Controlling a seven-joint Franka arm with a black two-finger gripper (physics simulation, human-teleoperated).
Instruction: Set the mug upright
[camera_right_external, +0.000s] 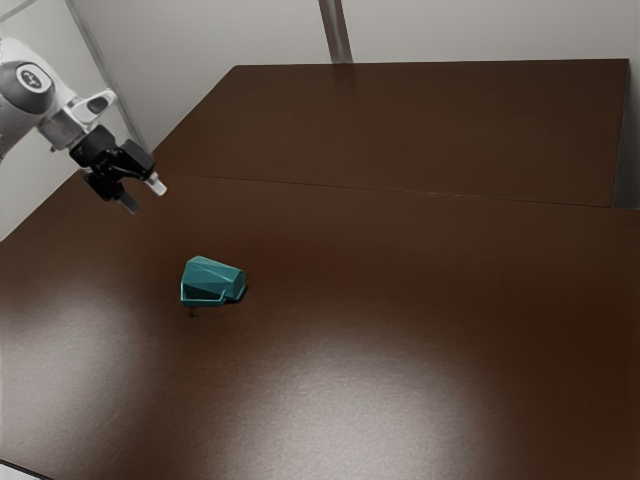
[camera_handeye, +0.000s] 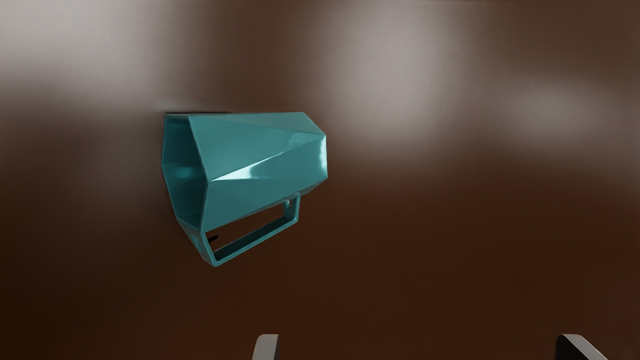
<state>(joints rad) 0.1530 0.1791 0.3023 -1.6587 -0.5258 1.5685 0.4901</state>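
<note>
"Lying on its side, the glossy, faceted, teal mug (camera_handeye: 255, 160) has its wide mouth toward the exterior view's left. How will it handle?"

"Stiff and fairly light, I'd guess. Slick, too, if that shine is glaze, and a knock might chip it."

"Where would you take hold?"

"Across the body near the mouth, on opposite facets. The taper could let a grip slide toward the narrow base, so squeeze evenly."

"Not by the thin, squared, teal handle (camera_handeye: 257, 242)?"

"It offers a pinch, but the body could swing about it. I'd keep clear of it and turn the base downward."

"And the black two-finger gripper (camera_right_external: 144, 196)?"

"Well apart from the mug, spread wide, nothing between its grey-tipped fingers (camera_handeye: 266, 347). It hangs above the broad, dark brown tabletop (camera_right_external: 400, 290) the mug lies on."
</note>
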